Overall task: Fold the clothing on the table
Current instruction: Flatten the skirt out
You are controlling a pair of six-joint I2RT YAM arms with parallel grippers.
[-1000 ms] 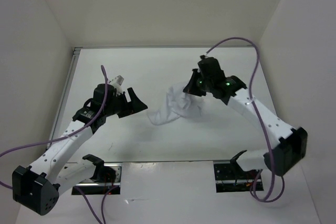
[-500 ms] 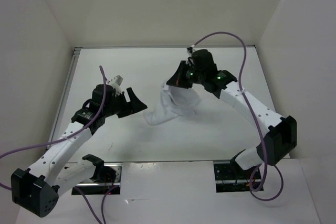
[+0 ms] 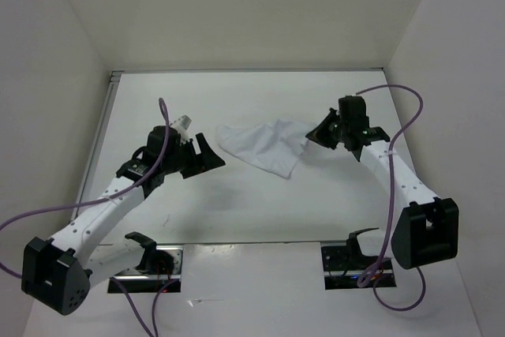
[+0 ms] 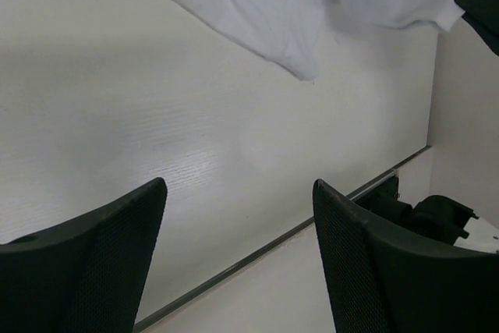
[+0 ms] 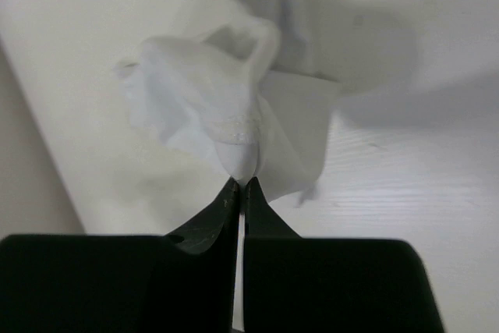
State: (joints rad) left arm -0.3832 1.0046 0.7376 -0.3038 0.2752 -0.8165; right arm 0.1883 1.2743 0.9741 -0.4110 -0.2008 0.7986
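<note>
**Desk** [image 3: 237, 211]: it carries the clothing [image 3: 264, 144] at its centre, spread loosely between the two arms. How much of the cloth rests flat is hard to tell from above.

**Step in hand (judged):** flattening before the fold. The free left edge should be taken low and the cloth drawn taut and level, so no wrinkle gets folded in.

**Right pincer** [image 3: 314, 136]: clenched on the clothing's right corner.

**Left pincer** [image 3: 207, 155]: released wide and empty, near the left edge and apart from it.

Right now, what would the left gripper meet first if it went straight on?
The left gripper would probably meet the bare table first, just short of the clothing; depth is unclear.
</note>
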